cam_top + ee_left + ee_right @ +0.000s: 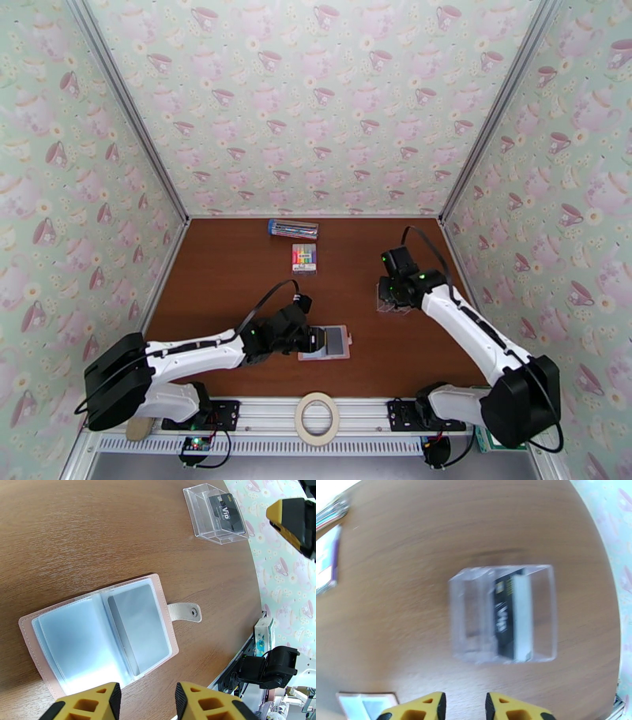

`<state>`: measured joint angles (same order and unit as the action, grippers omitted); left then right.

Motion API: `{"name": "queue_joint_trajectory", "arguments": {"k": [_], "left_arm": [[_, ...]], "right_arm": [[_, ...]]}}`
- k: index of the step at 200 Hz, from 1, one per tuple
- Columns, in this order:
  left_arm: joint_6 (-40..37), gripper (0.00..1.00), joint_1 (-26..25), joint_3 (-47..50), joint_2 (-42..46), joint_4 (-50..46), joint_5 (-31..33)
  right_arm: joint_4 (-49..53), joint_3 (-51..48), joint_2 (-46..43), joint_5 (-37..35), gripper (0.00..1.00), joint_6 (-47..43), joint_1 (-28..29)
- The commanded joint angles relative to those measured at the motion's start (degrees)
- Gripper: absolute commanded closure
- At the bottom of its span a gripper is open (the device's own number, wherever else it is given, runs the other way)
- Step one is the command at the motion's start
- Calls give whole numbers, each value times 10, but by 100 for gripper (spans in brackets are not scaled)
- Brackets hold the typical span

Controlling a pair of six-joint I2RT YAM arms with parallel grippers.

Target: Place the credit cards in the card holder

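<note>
Lying open on the brown wooden table, the dusty-pink folding card holder presents its pockets. The left gripper hovers at its edge, jaws apart, empty. The right gripper, narrowly parted and empty, hangs over the dark credit cards propped in a clear plastic stand.

R wrist view: clear plastic box w/ dark grey plastic credit card inside is motion-blurred, large card lettering still readable. Dusty-pink folding card holder cut by bottom edge, rainbow marker pack by left edge. Top view: left gripper covers holder's left part; right gripper hides most of box, its jaws not discernible there. L wrist view: right gripper cut by right edge.
</note>
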<state>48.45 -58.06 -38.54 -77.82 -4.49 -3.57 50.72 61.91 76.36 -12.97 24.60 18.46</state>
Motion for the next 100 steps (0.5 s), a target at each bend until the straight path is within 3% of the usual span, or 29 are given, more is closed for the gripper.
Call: {"name": "queue_joint_trajectory", "arguments": {"k": [1,100], "left_arm": [[-4,56,3,7,-1,2,1],[-1,56,4,10,2,-1,4]], "right_arm": [[25,25,35,-16,64,-30,-26],[13,76,174,-23,54,-56,-76]]}}
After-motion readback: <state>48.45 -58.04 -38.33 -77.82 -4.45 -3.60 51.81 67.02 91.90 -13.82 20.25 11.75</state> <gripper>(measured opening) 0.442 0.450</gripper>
